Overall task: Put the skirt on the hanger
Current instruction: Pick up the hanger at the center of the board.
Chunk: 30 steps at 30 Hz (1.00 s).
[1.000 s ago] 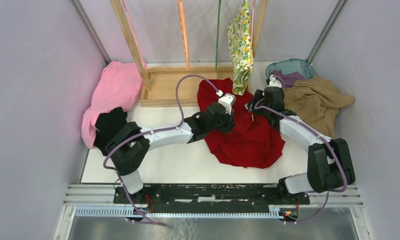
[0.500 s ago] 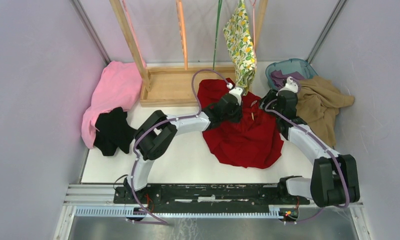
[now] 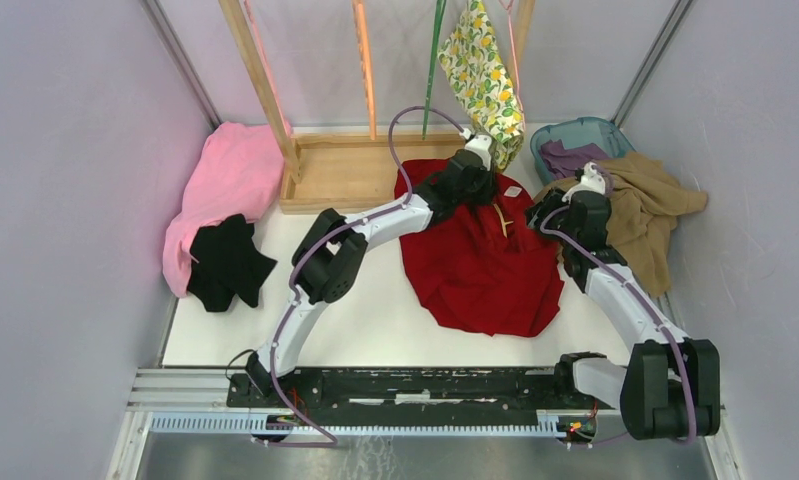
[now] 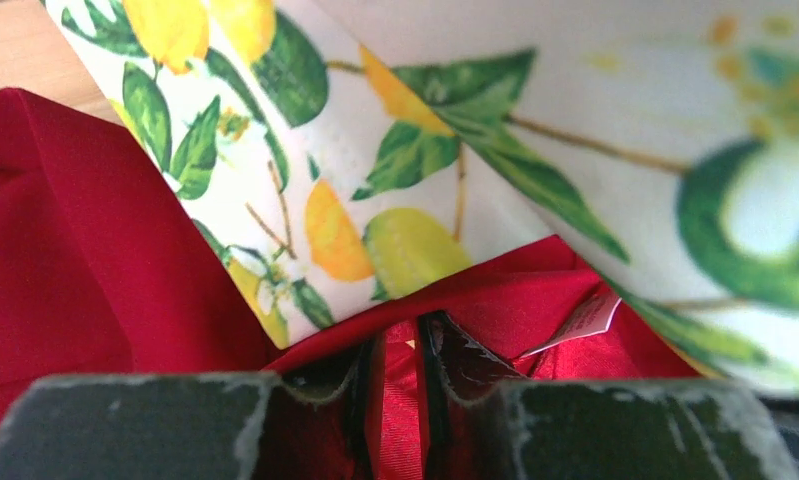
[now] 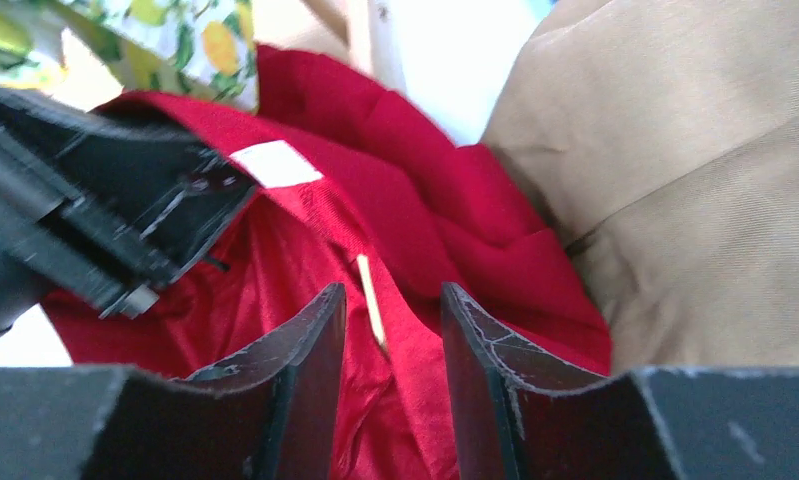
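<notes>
Jaws: left gripper (image 4: 397, 352) pinches red garment (image 4: 75, 250); right gripper (image 5: 393, 305) apart, empty.
Skirt (image 3: 480, 70): likely light, limp; take waistband.

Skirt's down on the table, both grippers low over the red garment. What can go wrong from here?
1. The left gripper looks pinched on the red skirt: pulling may drag the whole cloth.
2. The right gripper hangs open close beside it: the arms may clash or snag fabric.
</notes>
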Motion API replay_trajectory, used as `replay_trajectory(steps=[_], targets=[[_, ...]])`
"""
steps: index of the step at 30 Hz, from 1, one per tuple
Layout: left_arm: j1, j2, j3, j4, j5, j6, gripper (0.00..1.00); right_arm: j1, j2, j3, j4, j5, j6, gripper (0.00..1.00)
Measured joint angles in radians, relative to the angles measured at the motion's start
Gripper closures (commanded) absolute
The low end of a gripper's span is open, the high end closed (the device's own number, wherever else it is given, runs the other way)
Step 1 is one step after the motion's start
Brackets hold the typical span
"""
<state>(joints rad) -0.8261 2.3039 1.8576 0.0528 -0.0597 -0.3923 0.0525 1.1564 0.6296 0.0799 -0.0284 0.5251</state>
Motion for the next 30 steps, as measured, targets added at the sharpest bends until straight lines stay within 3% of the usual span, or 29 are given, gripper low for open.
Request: replay_trajectory(steps=[7,13,18,25,30], targets=[[0.006,0.010,-0.001,0.003,0.033,0.001,0.78,0.052,-0.029,0.031,-0.075,-0.144,-0.027,0.59],[0.006,0.010,-0.076,0.051,0.067,0.001,0.78,0.099,0.090,0.102,-0.102,-0.188,-0.060,0.66],[0.002,0.010,-0.118,0.052,0.081,0.001,0.78,0.103,0.173,0.084,-0.150,-0.146,-0.058,0.66],[-0.012,0.010,-0.118,0.055,0.085,0.001,0.78,0.104,0.106,-0.027,-0.208,-0.021,-0.045,0.63],[-0.032,0.010,-0.118,0.054,0.088,0.001,0.78,0.104,0.045,-0.085,-0.220,0.023,-0.023,0.55]])
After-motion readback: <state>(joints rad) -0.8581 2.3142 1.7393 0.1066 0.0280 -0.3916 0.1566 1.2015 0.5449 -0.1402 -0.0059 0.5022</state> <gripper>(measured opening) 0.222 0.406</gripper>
